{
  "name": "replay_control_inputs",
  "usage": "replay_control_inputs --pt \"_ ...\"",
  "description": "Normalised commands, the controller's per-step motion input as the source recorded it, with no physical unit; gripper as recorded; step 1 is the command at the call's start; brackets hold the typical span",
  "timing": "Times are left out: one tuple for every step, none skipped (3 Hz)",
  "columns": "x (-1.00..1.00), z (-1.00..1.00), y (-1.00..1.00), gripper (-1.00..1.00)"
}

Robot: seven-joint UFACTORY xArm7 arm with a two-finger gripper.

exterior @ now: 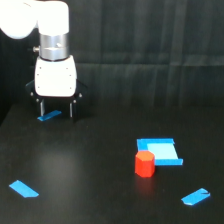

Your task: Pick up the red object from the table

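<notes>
The red object is a small stubby red-orange cylinder standing upright on the black table, right of centre, touching the front left of a blue flat piece. My gripper hangs from the white arm at the exterior view's upper left, far from the red object. Its two thin dark fingers point down, set apart and empty, just above the table over a small blue piece.
A large blue flat piece lies just behind and right of the red cylinder. Smaller blue pieces lie under the gripper, at the front left and at the front right. A dark curtain backs the table.
</notes>
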Motion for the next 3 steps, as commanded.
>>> replay_control_inputs --pt "0.88 -0.13 -0.56 0.97" --pt "0.91 -0.24 -0.72 1.00" --pt "0.92 -0.30 -0.62 0.99"
